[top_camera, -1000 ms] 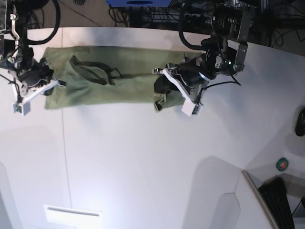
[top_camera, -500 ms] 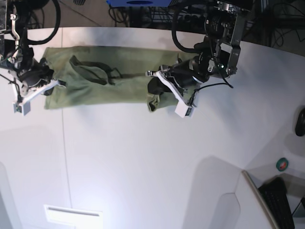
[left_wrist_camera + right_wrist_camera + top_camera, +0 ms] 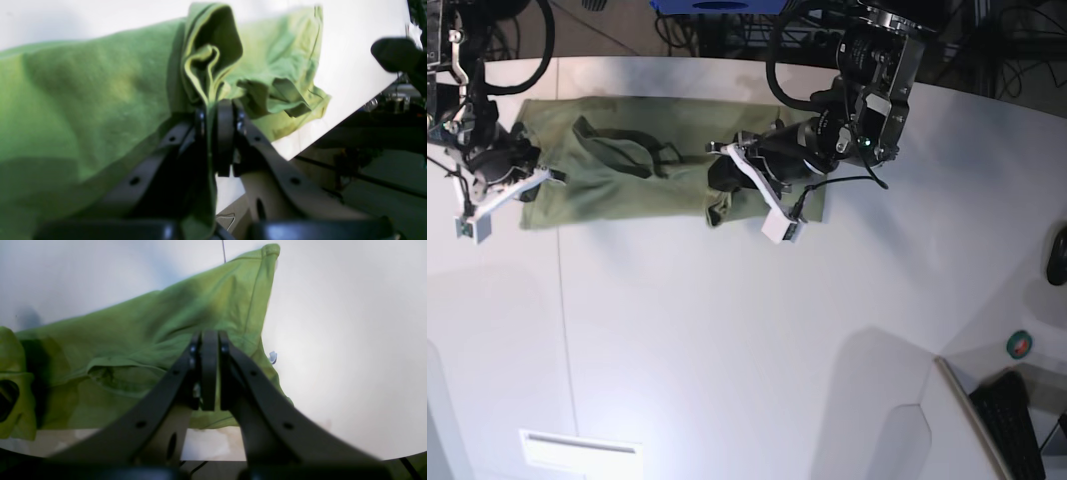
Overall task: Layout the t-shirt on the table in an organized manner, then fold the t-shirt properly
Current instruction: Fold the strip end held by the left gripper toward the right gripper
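The left gripper is pinching a bunched fold of the shirt between closed jaws, and cloth is hanging down on both sides of its fingers. In the base view this gripper is sitting over the middle of the shirt, holding the doubled end above the layer that is lying flat. The right gripper is closed on the edge at the other end and is holding it a little above the table. The shirt is lying as a long band along the far side of the table, close to the far edge. The cloth is looking thin, soft and light, so it is probably sagging and wrinkling when only one point is held; taking it at a hem or a corner seems the better hold. The far edge is leaving little room, and I think a pull that way could drag the cloth over it. Toward the near side the white surface is giving wide room.
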Tool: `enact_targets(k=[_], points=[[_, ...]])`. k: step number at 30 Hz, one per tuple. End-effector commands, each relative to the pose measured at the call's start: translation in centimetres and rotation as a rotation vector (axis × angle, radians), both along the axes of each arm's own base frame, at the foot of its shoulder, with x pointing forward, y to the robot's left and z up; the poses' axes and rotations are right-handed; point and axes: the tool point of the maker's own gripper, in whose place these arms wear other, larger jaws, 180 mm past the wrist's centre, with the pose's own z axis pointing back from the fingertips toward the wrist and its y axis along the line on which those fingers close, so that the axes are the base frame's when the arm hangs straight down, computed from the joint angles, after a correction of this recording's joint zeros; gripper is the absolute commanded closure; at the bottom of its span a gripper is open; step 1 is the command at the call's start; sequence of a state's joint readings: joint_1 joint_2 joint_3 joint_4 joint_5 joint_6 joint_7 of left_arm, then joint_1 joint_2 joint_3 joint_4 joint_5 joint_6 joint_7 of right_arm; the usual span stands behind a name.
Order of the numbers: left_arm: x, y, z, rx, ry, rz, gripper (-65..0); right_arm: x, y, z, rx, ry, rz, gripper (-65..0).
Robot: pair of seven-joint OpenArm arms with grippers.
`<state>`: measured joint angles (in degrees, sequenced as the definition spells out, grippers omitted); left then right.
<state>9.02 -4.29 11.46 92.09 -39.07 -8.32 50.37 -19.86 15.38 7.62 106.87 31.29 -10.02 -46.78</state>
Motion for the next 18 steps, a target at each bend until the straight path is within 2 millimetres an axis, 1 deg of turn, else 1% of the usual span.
enact_targets(k=[1,18], points=[[0.93,-0.32,1.21,-0.026,-0.042,0.006,0.0,0.77,-0.32,0.95,-0.012,-0.039,0.008,0.0],[0.97,-0.31,1.20,-0.026,-0.042,0.006,0.0,0.77,-0.32,0.95,-0.012,-0.039,0.008,0.0]])
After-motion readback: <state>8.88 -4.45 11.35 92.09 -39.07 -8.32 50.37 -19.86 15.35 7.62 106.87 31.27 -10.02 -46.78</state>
